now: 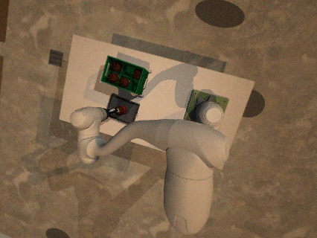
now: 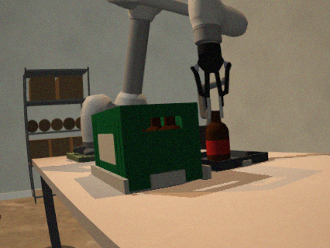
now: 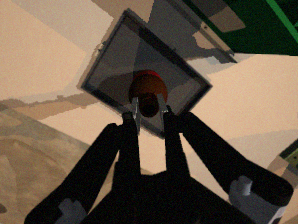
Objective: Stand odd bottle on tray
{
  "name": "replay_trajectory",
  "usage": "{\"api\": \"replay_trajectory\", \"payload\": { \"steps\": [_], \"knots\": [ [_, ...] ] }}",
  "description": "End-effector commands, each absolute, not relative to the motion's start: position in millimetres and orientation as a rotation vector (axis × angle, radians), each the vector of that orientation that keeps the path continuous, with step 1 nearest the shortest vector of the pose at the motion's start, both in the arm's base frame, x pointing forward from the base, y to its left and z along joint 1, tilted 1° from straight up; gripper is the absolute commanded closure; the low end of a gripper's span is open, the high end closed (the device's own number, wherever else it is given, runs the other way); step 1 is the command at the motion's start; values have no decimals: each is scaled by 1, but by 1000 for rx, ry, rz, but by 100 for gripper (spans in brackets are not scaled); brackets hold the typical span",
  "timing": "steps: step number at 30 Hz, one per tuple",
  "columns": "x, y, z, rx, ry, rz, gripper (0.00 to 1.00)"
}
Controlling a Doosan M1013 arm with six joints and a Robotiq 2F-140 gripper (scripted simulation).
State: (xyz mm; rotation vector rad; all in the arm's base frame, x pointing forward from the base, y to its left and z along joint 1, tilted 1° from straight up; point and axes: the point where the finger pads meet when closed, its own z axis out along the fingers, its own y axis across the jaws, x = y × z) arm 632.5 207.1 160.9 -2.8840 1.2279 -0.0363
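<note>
A brown bottle with a red label (image 2: pixel 217 137) stands upright on the dark tray (image 2: pixel 232 158), to the right of the green crate (image 2: pixel 147 145). My gripper (image 2: pixel 214 109) comes straight down from above and is shut on this bottle's neck. In the wrist view the two fingertips clamp the neck of the bottle (image 3: pixel 148 90) over the tray. In the top view the bottle (image 1: pixel 120 109) is near the tray's (image 1: pixel 126 105) middle. Several brown bottles (image 1: pixel 124 76) stand in the crate (image 1: pixel 126 74).
The arm's base stands on a green plate (image 1: pixel 207 105) at the table's right side. A shelf with boxes and round items (image 2: pixel 54 112) stands behind the table on the left. The table edge runs close to the tray.
</note>
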Motion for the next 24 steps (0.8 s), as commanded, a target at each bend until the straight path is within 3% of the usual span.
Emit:
{"api": "replay_trajectory", "payload": {
  "steps": [1,15,16,24],
  "knots": [
    [632,207,161,-2884,1228,-36,100],
    [632,207,161,-2884,1228,-36,100],
    [632,207,161,-2884,1228,-36,0],
    [632,207,161,-2884,1228,-36,0]
  ]
}}
